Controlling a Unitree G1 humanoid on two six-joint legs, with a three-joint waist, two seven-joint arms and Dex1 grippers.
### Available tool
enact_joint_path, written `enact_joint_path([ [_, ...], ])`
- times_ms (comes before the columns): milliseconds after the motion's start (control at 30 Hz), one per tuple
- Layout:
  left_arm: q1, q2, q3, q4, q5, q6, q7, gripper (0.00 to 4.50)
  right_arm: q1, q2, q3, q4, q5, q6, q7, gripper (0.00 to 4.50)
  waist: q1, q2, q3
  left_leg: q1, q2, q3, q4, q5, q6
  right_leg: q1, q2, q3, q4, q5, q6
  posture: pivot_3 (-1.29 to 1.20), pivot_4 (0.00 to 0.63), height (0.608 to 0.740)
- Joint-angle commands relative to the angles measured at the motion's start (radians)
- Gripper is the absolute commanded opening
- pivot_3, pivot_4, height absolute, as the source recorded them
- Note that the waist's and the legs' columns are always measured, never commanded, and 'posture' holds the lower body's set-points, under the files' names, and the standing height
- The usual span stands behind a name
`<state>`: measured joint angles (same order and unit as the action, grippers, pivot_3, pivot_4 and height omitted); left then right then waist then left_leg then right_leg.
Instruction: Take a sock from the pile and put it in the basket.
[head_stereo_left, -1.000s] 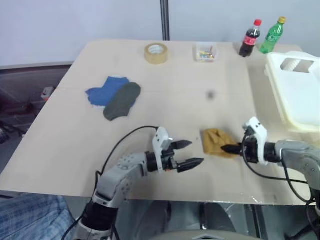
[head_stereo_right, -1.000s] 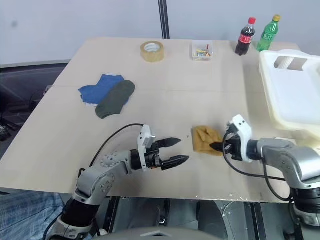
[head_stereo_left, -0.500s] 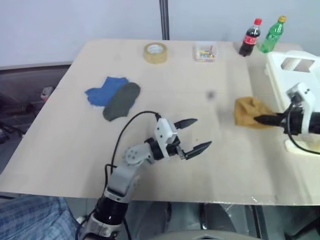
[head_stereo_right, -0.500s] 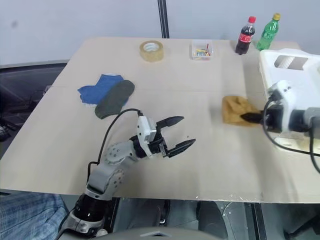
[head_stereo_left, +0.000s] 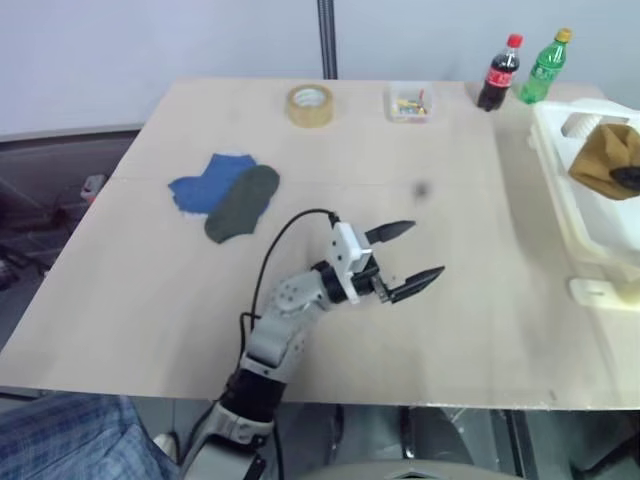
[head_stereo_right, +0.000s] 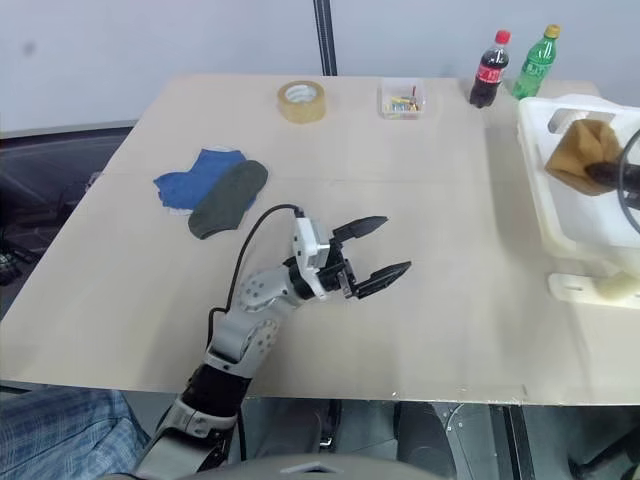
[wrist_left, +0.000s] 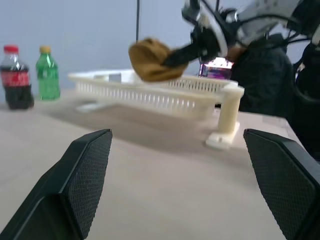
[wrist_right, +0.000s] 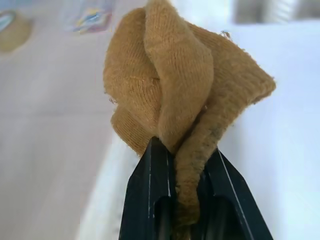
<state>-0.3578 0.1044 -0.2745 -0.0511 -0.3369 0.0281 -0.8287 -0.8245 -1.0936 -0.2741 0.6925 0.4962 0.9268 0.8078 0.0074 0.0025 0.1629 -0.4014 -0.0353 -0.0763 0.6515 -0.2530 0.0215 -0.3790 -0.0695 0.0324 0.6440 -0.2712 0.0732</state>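
Mustard knit, ribbed and bunched into folds, the sock (wrist_right: 175, 95) hangs pinched in the right gripper (wrist_right: 182, 165) over the cream slatted plastic basket (head_stereo_right: 560, 225) at the counter's (head_stereo_left: 400, 200) right edge. The left gripper (head_stereo_left: 405, 262) hovers mid-counter, black fingers spread wide, holding nothing. The pile (head_stereo_left: 228, 195), a flat blue and dark grey sock overlapping, lies far left.

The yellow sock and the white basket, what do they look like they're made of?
The mustard sock: soft knitted fabric, matte; ribbed stitches show and it folds limply in the right pincer. The basket: likely rigid plastic, cream-white, faintly glossy, with a slotted moulded wall.
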Motion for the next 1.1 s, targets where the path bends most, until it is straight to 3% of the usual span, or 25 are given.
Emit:
enact_joint_path([
  [33,-0.027,-0.027,0.002,0.011,-0.001,-0.042,-0.003,4.50,-0.031,-0.009,0.007,0.086,-0.077,-0.096,-0.033,0.44,0.001,0.000,0.000,0.000,0.000,0.000,0.000,0.000,0.000,0.000,0.000,0.000,0.000,0.000,0.000,0.00,0.150,0.738],
  [133,-0.042,-0.038,0.002,0.031,0.004,-0.055,-0.002,4.50,-0.016,-0.002,0.037,0.090,-0.121,-0.126,-0.027,1.63,0.001,0.001,0.000,0.000,0.000,0.001,0.000,0.000,0.000,0.000,0.000,0.001,0.000,0.000,0.000,0.00,0.150,0.738],
  [200,-0.049,-0.041,0.004,0.040,0.003,-0.057,-0.002,4.50,0.008,0.003,0.058,0.084,-0.159,-0.169,-0.026,2.67,-0.001,0.001,0.000,0.001,0.000,0.002,0.000,0.000,0.000,0.000,0.000,0.002,0.001,0.000,0.000,0.00,0.150,0.738],
  [367,-0.048,-0.040,-0.002,0.055,0.009,-0.065,-0.009,4.50,0.039,0.009,0.054,0.089,-0.211,-0.282,-0.046,4.44,0.000,0.002,0.000,0.001,0.000,0.002,0.001,0.000,0.000,0.000,0.000,0.002,0.002,0.000,0.000,0.00,0.150,0.738],
  [500,-0.046,-0.035,-0.001,0.056,0.008,-0.057,-0.012,4.50,0.062,0.005,0.038,0.067,-0.235,-0.391,-0.040,4.44,0.000,0.002,0.000,0.001,0.000,0.002,0.001,0.000,0.000,0.000,0.000,0.003,0.003,0.000,0.000,0.00,0.150,0.738],
  [633,-0.032,-0.009,0.016,0.029,0.003,-0.033,-0.005,4.50,0.109,0.024,-0.061,-0.036,-0.181,-0.498,-0.052,4.44,0.000,0.002,0.000,0.001,0.000,0.002,0.001,0.000,0.000,0.000,0.000,0.003,0.003,0.000,0.001,0.00,0.150,0.738],
  [933,0.050,0.083,0.054,-0.074,-0.010,0.111,0.048,4.50,0.373,0.170,-0.194,-0.512,0.105,-0.432,0.175,4.44,-0.016,0.002,0.000,0.002,0.001,0.001,0.003,-0.001,0.002,0.000,0.002,0.004,0.005,0.000,0.001,0.00,0.150,0.738],
  [1100,0.172,0.145,0.090,-0.197,-0.044,0.202,0.087,4.50,0.555,0.275,-0.145,-0.757,0.197,-0.365,0.195,4.44,-0.018,0.002,0.000,0.004,0.001,0.001,0.004,-0.001,0.003,0.000,0.002,0.005,0.010,0.000,0.000,0.00,0.150,0.738],
])
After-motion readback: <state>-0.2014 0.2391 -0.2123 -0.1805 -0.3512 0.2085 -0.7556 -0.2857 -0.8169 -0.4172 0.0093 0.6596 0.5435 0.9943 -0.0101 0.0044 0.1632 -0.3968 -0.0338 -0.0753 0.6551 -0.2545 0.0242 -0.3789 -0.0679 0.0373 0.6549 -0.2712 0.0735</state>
